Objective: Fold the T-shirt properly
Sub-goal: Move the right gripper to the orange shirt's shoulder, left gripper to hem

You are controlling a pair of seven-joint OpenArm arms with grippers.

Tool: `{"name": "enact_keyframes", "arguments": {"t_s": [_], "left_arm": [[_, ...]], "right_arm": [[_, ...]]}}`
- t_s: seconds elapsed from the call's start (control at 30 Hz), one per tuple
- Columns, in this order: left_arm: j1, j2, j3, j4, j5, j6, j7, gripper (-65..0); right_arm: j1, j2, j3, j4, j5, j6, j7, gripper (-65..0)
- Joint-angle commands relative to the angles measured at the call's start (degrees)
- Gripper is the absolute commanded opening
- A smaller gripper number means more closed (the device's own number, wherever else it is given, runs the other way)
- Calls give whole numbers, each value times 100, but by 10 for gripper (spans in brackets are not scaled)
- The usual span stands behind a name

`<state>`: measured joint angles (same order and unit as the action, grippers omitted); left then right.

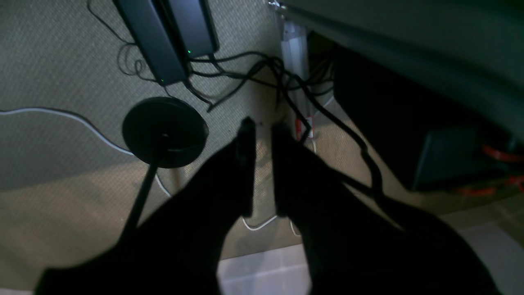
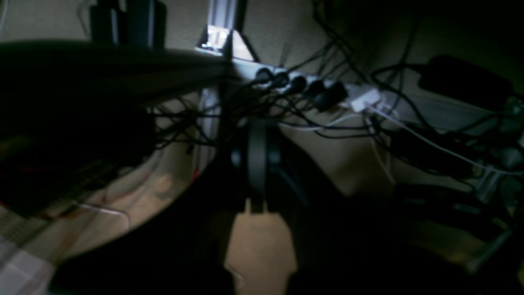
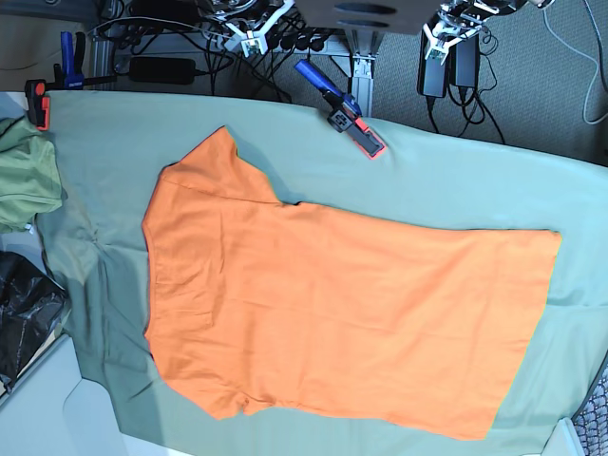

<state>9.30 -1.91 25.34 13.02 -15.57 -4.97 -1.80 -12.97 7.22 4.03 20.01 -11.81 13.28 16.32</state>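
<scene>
The orange T-shirt (image 3: 332,304) lies spread flat on the sage-green cloth (image 3: 456,190), its neck end to the left and its hem to the right. One sleeve points to the far edge, the other to the near edge. Both grippers hang beyond the table's far edge, away from the shirt. In the base view, my left gripper (image 3: 454,33) is at the top right and my right gripper (image 3: 249,36) at the top left. Over the floor, my left gripper (image 1: 263,125) shows a narrow gap with nothing in it. My right gripper (image 2: 257,127) is shut and empty.
A blue-and-red clamp (image 3: 342,114) grips the far table edge, another clamp (image 3: 38,103) the far left corner. An olive-green garment (image 3: 24,180) and a black bag (image 3: 24,313) sit at the left. Below lie cables, a power strip (image 2: 311,86) and a round black base (image 1: 163,131).
</scene>
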Motion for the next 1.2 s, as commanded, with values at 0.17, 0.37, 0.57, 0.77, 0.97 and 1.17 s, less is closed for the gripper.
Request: {"name": "enact_keyframes", "arguments": {"t_s": [0.17, 0.37, 0.57, 0.77, 0.97, 1.17], "left_arm": [[417, -31, 9, 494, 20, -85, -232, -579], [529, -33, 9, 820, 20, -85, -179, -579], [531, -94, 9, 970, 424, -85, 413, -579], [616, -267, 7, 1091, 557, -356, 726, -579], [1346, -710, -745, 2275, 435, -1805, 763, -578], [2389, -977, -2367, 4035, -476, -3331, 839, -578]], "right_arm": [[-483, 229, -4, 520, 31, 70, 61, -650], [-564, 258, -4, 715, 352, 105, 57, -650], [-597, 262, -4, 802, 348, 258, 39, -650], [-841, 275, -4, 968, 345, 273, 39, -650], [-1508, 601, -4, 1808, 831, 831, 39, -650], [-2538, 1161, -4, 3158, 1880, 866, 37, -650]]}}
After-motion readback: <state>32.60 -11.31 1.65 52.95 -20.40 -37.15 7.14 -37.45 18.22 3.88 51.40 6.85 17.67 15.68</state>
